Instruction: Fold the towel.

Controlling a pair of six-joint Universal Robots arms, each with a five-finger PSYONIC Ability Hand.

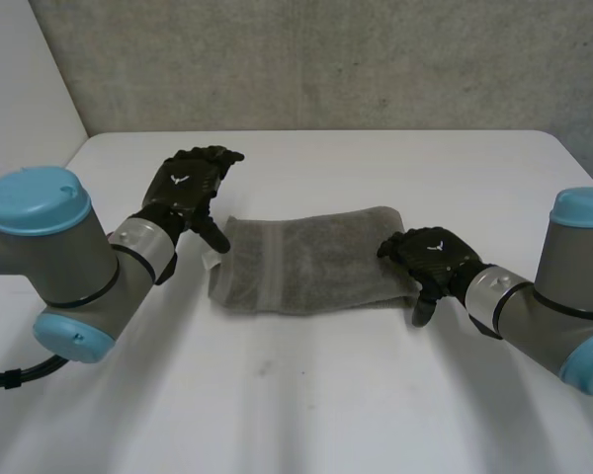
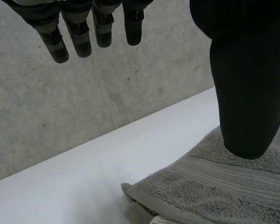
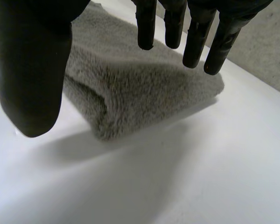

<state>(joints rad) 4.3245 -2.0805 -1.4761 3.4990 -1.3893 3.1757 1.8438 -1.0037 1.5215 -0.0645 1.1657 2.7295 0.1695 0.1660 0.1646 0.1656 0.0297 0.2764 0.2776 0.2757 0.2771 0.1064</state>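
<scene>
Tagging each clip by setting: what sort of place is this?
Probably a robot lab bench: a plain white table against a bare grey concrete wall, with a folded grey terry towel on it.

- The towel (image 1: 306,262) is soft, fuzzy grey cloth.
- The table (image 1: 376,395) is smooth and white.
- The wall (image 1: 326,59) looks rough and grey, like concrete.

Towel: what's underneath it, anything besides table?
White table shows all round the towel; a white tag peeks from under its end by the left hand. Whatever lies between or beneath its layers is covered.
</scene>
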